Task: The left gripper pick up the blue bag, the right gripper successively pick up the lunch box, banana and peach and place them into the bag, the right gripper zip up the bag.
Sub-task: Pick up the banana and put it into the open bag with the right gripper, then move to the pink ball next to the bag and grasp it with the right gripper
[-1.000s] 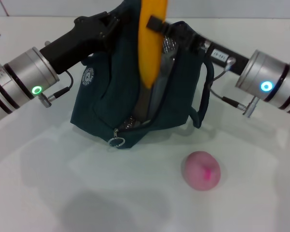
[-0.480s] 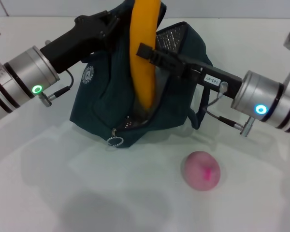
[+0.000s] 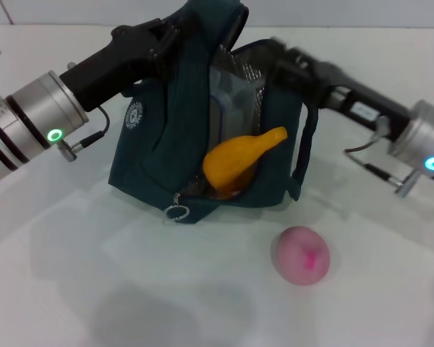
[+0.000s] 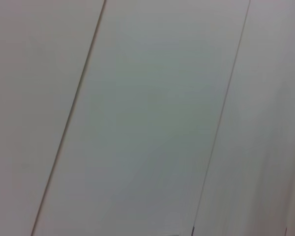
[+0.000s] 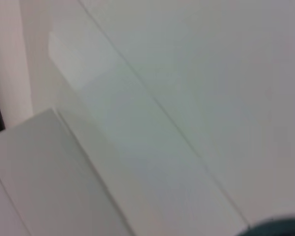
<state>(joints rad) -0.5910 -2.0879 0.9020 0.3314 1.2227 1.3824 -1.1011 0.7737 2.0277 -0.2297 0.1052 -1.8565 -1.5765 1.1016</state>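
Observation:
The blue bag (image 3: 152,155) stands upright at the table's middle, its zipper side gaping. My left gripper (image 3: 175,35) is shut on the bag's top edge and holds it up. A clear lunch box (image 3: 228,97) shows inside the opening. The yellow banana (image 3: 237,163) lies across the lower part of the opening, half inside and free of any gripper. The pink peach (image 3: 301,254) rests on the table in front of the bag, to the right. My right gripper (image 3: 283,58) hovers, blurred, by the bag's upper right edge, apart from the banana.
The round zipper pull ring (image 3: 176,212) hangs at the bag's lower front. A dark strap (image 3: 304,155) loops down the bag's right side. The white table (image 3: 130,289) stretches around. Both wrist views show only pale flat surfaces.
The banana has left my right gripper and dropped from upright above the bag into its opening. The right arm has pulled back up and to the right. The left arm kept still.

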